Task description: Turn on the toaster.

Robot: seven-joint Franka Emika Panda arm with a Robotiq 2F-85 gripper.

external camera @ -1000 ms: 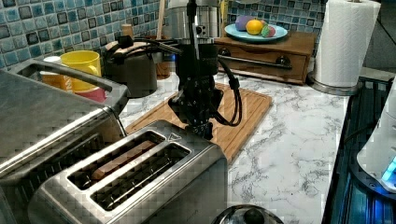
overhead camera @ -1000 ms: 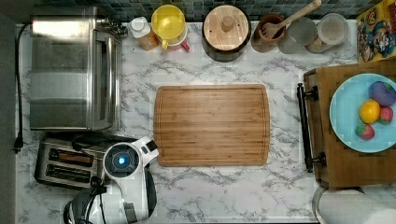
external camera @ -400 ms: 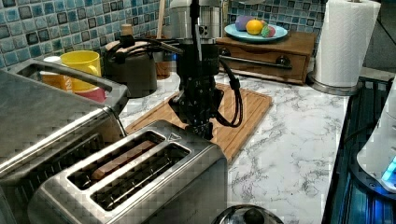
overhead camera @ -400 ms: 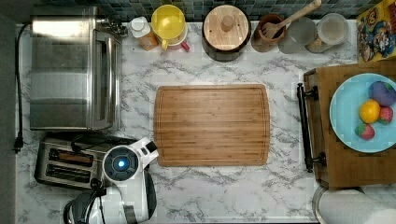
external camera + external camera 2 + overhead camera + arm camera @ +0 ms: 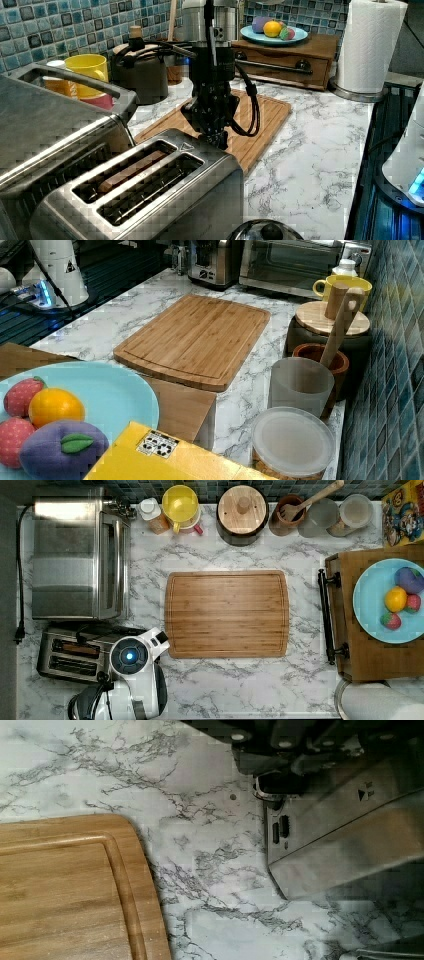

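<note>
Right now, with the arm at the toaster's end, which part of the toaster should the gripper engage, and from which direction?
Best target: the black lever knob on the toaster's narrow end face, the end nearest the cutting board. It sticks out from that face above a vertical slot, so coming from above and pushing down suits it. The gripper hangs over that end in the left view.

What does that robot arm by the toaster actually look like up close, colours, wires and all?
From the top view the arm is white and rounded, with a round dark cap glowing blue at its centre. In the left view its hand is black and blocky, hanging from a silvery cylinder, with black cables looping out on both sides.
</note>
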